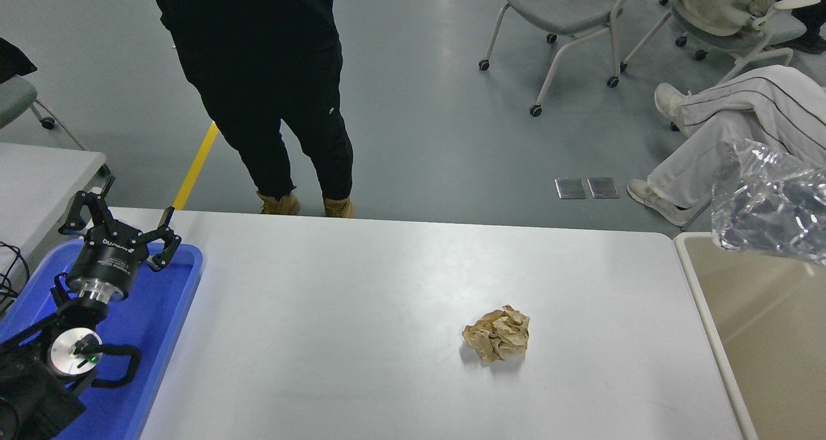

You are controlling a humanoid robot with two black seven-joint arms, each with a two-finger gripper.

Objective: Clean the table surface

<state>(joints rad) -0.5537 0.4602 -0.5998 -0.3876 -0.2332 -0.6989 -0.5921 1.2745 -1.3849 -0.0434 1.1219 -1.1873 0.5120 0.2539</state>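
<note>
The white table surface (361, 311) carries a crumpled ball of brown paper (496, 333) right of its middle. A crumpled sheet of clear plastic (748, 195) hangs in the air at the right edge, above the far end of a beige bin (768, 337). My right gripper (797, 208) is out of view past the right edge, and it is shut on the plastic. My left gripper (122, 224) stands parked and open at the lower left, over a blue tray (161, 311).
A person in black (271, 85) stands at the far edge of the table. Another person in white trousers (729, 130) sits at the far right, near wheeled chairs (561, 8). A smaller white table (39, 175) is at the left.
</note>
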